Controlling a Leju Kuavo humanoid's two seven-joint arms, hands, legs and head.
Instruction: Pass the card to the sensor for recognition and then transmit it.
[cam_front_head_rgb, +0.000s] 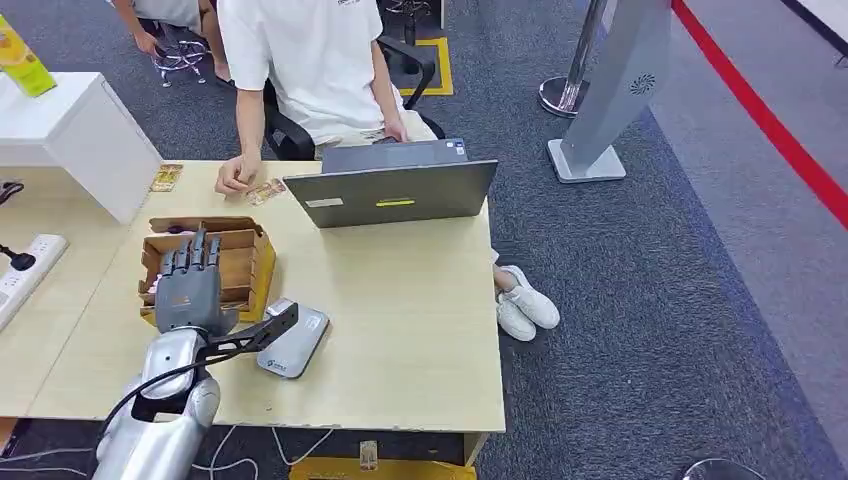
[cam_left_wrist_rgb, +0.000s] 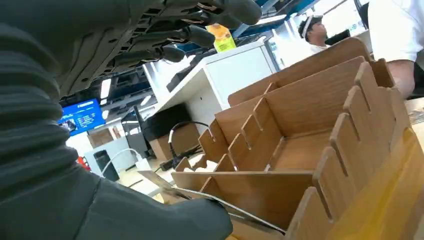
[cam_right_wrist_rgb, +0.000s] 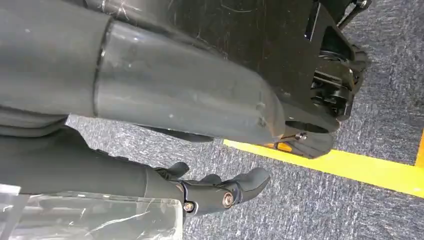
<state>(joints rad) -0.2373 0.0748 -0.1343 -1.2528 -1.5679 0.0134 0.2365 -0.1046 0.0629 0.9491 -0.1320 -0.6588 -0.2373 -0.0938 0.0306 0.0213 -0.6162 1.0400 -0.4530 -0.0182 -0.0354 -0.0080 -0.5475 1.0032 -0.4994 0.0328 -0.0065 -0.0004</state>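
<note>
Left hand (cam_front_head_rgb: 188, 288) is over the near-left part of the open wooden box with slotted dividers (cam_front_head_rgb: 250, 252), palm down. Its dark fingers (cam_left_wrist_rgb: 190, 35) are stretched out straight above the box, well apart from the thick grey thumb (cam_left_wrist_rgb: 165, 215) and closed on nothing. In the left wrist view a thin pale card (cam_left_wrist_rgb: 210, 199) shows edge-on at the box's near wall, just beside the thumb. Whether thumb and card touch cannot be told.

The flat grey card sensor (cam_front_head_rgb: 293, 340) lies on the pale wooden table (cam_front_head_rgb: 400, 320), just to the right of the box on its near side, close to the left wrist.

Beyond the box, at the table's far edge, a person in a white shirt (cam_front_head_rgb: 310, 60) is seated. One of the person's hands (cam_front_head_rgb: 235, 178) rests on the table beside a small printed card (cam_front_head_rgb: 266, 190). A second small card (cam_front_head_rgb: 166, 177) lies beyond the box's far-left corner. An open grey laptop (cam_front_head_rgb: 395, 190) stands to the right of the box and farther back, its lid's back to the robot.

Right hand (cam_right_wrist_rgb: 215, 192) hangs above grey carpet (cam_right_wrist_rgb: 350, 210) crossed by a yellow floor line (cam_right_wrist_rgb: 350, 167). Its fingers are loosely curled with nothing seen in them; whether they are fully clenched cannot be told.
</note>
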